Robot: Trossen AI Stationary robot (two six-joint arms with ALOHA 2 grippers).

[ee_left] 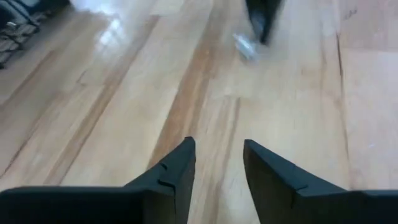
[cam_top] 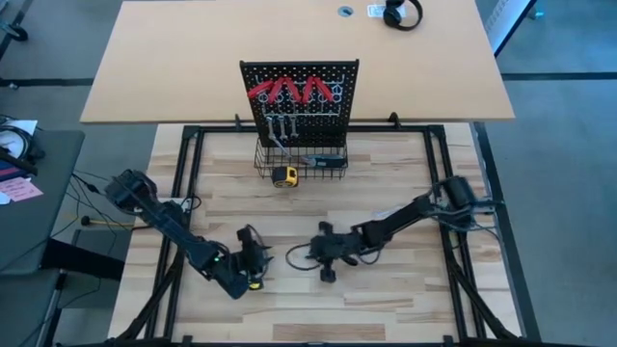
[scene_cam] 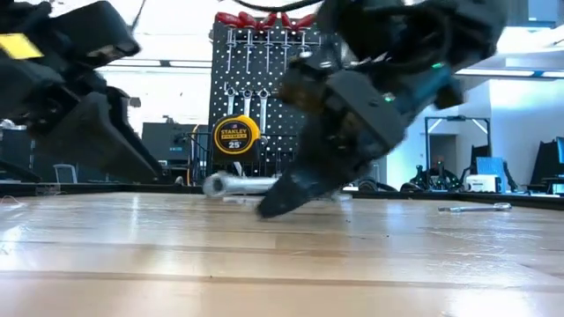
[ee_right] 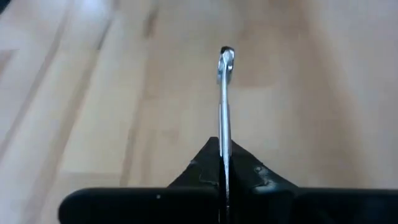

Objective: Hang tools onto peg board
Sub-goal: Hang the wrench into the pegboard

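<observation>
- Wrench (ee_right: 224, 112): a slim silver tool, clamped between the closed jaws of the right gripper (ee_right: 224, 163), low over the wooden surface (cam_top: 405, 202) near its front middle.
- Long axis: the wrench ran straight out ahead of the jaws, its free end (the head) pointing away from the wrist.
- Peg board (cam_top: 301, 101): stood upright at the far edge of the surface, well apart from the held wrench, with red-handled pliers (cam_top: 289, 91) and other wrenches already hanging.
- Left gripper (ee_left: 217, 163): jaws parted, holding nothing, just beside the right gripper and facing it.
- Judgement: the right arm carried the tool, so the hang would likely fall to it (head lifted toward a free hook).
</observation>
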